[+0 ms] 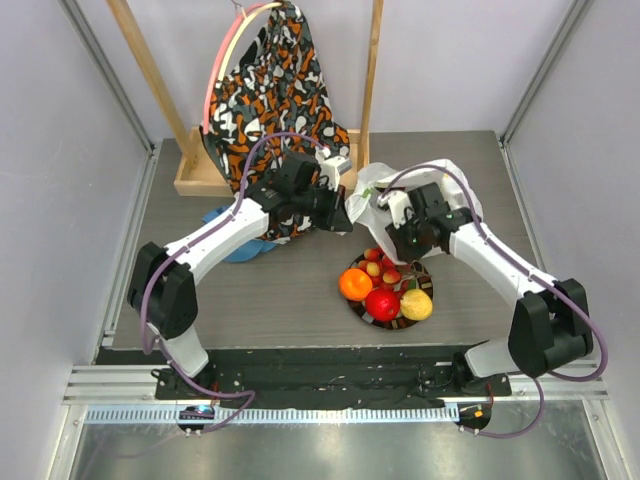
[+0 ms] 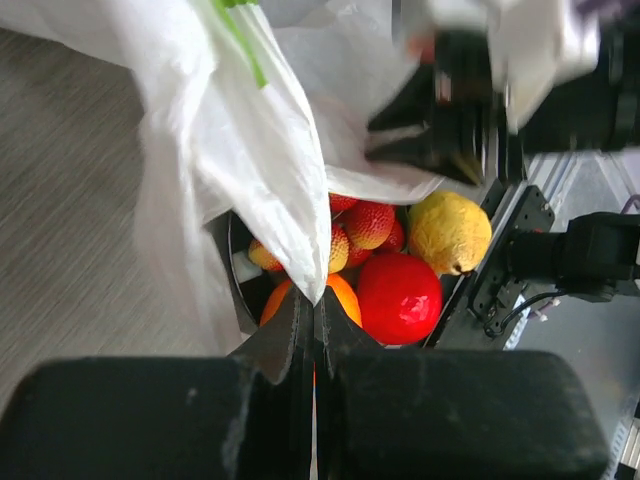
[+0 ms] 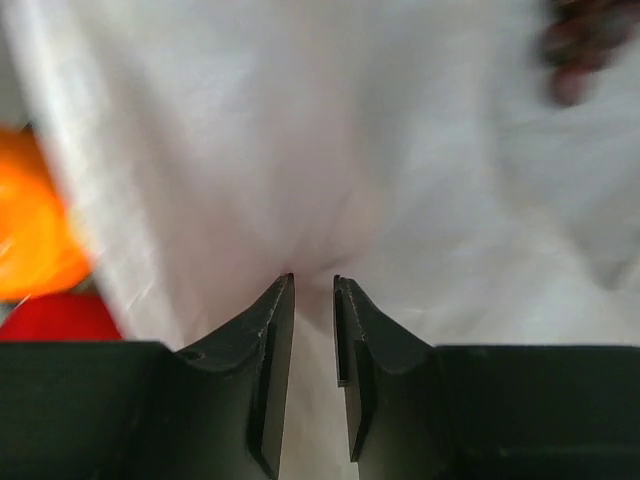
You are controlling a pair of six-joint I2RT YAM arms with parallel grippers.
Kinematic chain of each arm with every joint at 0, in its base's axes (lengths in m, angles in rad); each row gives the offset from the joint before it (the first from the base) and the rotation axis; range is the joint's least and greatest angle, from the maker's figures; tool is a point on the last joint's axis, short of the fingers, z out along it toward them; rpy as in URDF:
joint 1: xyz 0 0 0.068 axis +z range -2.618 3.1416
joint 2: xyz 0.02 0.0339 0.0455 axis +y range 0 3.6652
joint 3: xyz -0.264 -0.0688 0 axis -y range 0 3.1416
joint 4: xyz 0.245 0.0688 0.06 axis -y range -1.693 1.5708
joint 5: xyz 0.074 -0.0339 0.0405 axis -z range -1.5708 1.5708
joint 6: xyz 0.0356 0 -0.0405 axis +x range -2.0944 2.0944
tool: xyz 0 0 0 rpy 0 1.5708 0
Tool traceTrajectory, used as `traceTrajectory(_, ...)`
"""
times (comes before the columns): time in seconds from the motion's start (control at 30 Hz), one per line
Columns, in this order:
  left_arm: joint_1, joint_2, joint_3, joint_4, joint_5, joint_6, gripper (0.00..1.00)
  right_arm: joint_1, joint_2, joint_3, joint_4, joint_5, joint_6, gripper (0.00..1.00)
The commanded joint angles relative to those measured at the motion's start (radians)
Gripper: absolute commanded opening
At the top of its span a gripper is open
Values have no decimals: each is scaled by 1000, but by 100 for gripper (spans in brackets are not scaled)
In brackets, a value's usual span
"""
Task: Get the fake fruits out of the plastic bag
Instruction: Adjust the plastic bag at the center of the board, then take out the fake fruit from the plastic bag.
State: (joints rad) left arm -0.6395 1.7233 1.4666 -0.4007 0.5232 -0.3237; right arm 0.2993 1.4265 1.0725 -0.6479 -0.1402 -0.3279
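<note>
thin crinkly plastic bag (image 2: 250,170) pinched (left fingers (image 2: 282,345)); glossy round apple (image 2: 398,297)

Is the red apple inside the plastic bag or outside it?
Outside: the red apple lies uncovered on the plate beside the orange and lemon.

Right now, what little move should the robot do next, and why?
Probably reach into the plastic bag with the right gripper. The left gripper is shut on its edge, the right gripper sits at its film, and the orange, apple, lemon and strawberries lie on the plate. A dark blur by the bag may be fruit left inside.
</note>
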Motion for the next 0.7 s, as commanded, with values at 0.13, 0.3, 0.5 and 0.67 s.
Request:
traceTrajectory(0.13, -2, -4, -32, 36, -11, 38, 0, -57, 1, 101, 66, 60, 46, 31)
traceTrajectory(0.3, -3, 9, -17, 37, -3, 32, 0, -69, 135, 213, 105, 131, -3, 30)
traceTrajectory(0.5, -2, 1, -18, 37, 27, 43, 0, -71, 264, 279, 171, 136, -7, 40)
traceTrajectory(0.67, -2, -11, -35, 39, 24, 49, 0, -71, 421, 392, 215, 195, -7, 59)
